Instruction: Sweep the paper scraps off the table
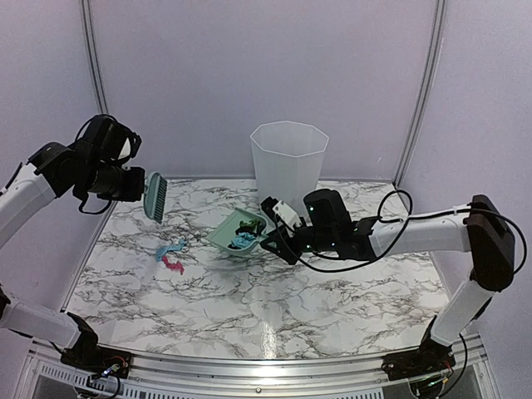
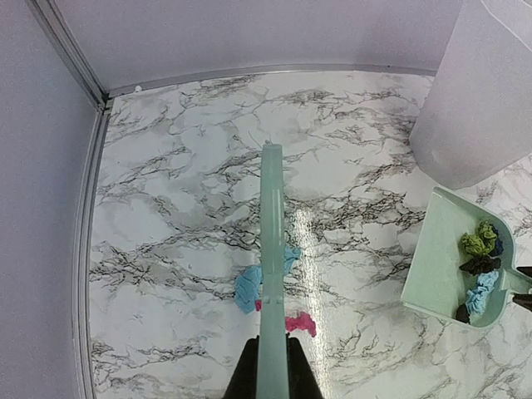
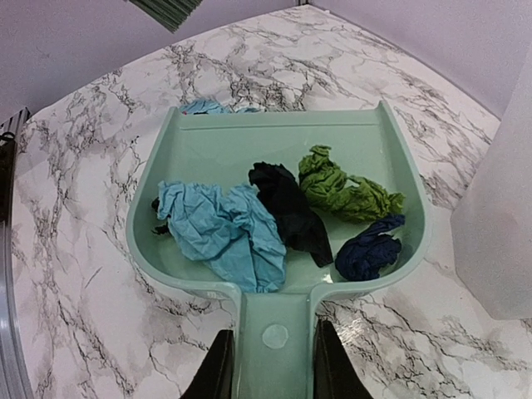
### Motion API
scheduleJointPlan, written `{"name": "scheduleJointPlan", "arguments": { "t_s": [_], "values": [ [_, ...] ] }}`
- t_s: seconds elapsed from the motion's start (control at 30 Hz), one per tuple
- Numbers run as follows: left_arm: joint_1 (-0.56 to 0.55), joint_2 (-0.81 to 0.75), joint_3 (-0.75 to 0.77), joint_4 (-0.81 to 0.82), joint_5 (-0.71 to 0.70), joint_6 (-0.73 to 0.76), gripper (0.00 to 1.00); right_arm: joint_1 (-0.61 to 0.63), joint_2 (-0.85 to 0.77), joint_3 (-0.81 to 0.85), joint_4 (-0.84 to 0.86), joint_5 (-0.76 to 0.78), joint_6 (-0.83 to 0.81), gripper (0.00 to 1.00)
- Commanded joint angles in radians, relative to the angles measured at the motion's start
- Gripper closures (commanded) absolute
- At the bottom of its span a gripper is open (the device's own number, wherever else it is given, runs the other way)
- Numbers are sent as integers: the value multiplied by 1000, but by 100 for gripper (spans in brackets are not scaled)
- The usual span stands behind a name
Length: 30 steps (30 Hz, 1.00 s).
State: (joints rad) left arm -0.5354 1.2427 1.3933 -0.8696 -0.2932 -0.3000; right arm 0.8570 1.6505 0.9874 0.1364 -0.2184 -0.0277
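Holding the mint-green brush point(image 1: 155, 196) up in the air, the left gripper point(image 2: 273, 366) is far out on the left side, high above the table point(image 1: 249, 316). Its 2 fingers are squeezed tight on the brush handle. The bristles point to the right and touch nothing.

2 paper scraps point(image 1: 170, 256) lie on the table, below the brush and a bit to its right. There is 1 light blue scrap point(image 2: 245, 289) and 1 pink scrap point(image 2: 301, 322), just beside each other. In the left wrist view the long brush handle runs right over them and hides part of each one.

The right gripper point(image 3: 273, 357) is clamped on the handle of the mint-green dustpan point(image 3: 249, 141), with 1 finger on each side. The dustpan is near the middle of the table, and its open mouth faces left, toward the 2 loose scraps. They lie apart from it. I cannot tell if its front lip touches the table.

5 more scraps sit inside the dustpan: a big blue scrap point(image 3: 224, 229), a black scrap point(image 3: 287, 208), a green scrap, a navy scrap and a small dark scrap. They are bunched up near the handle end.

A tall white bin point(image 1: 288, 162) stands on the table just behind the dustpan, close to the right gripper.
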Motion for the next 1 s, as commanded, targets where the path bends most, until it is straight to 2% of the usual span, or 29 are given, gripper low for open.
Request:
{"name": "scheduleJointPlan", "arguments": {
  "t_s": [0.0, 0.6, 0.97],
  "values": [
    [5, -34, -11, -10, -39, -6, 100, 20, -44, 62, -23, 1, -10, 100],
    [6, -99, -58, -11, -62, -14, 100, 95, -91, 196, -89, 42, 15, 100],
    [6, -144, -102, -10, -66, -29, 100, 96, -89, 267, -94, 44, 41, 100]
  ]
}}
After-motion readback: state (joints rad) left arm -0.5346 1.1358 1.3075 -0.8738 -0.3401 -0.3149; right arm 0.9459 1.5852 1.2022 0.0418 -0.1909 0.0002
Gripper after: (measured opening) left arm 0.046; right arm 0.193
